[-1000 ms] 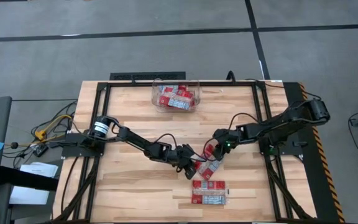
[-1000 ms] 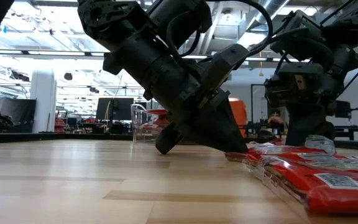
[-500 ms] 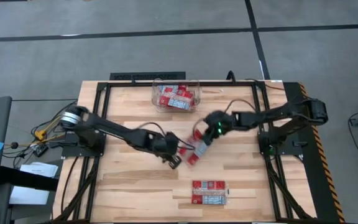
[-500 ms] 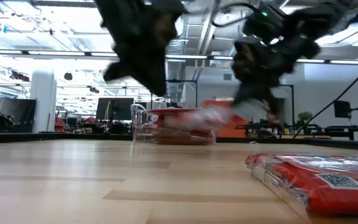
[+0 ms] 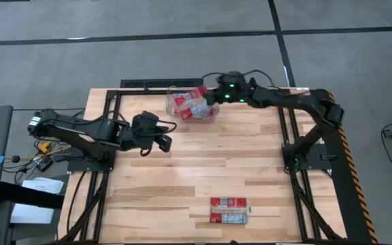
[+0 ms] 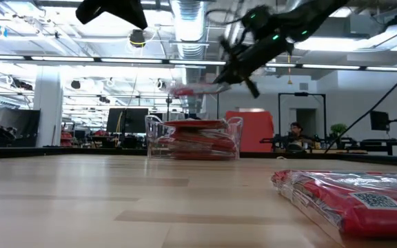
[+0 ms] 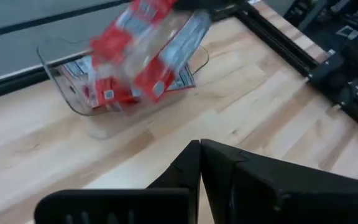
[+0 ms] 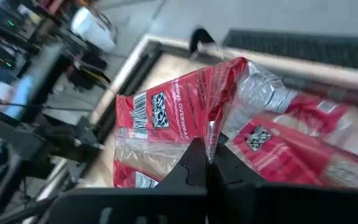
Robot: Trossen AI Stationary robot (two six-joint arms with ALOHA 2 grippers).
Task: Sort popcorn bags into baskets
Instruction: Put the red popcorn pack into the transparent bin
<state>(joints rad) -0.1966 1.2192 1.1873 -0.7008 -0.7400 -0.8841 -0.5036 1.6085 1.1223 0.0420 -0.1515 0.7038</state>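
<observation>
My right gripper (image 5: 213, 97) is up over the clear tub (image 5: 169, 103) at the table's far edge, shut on a red and white popcorn packet (image 5: 196, 94). The low view shows that packet (image 6: 188, 89) in the air above the tub (image 6: 156, 138). Several red packets lie flat inside the tub. One more packet lies flat on the table near its near edge. My left gripper (image 5: 164, 142) is shut and empty, raised above the table's left half. Its wrist view looks at the tub (image 7: 67, 84) and the held packet (image 7: 148, 43). My right gripper pinches the packet between its two fingers at an edge of its wrap (image 8: 211, 127). It comes from the table's right side, slanting down. The packet is lifted clear and hangs tilted beyond the fingers above the tub.
Black frame rails (image 5: 288, 122) run along the table's left, right and far edges. Bare wood (image 5: 203, 156) lies between the tub and the near packet. Cables and boxes sit off the table's left side.
My right gripper has lifted a packet from the table's middle and carried it up and toward the far edge, over the tub. My left gripper has drawn back from that spot toward the left edge and risen. The near packet has stayed put.
</observation>
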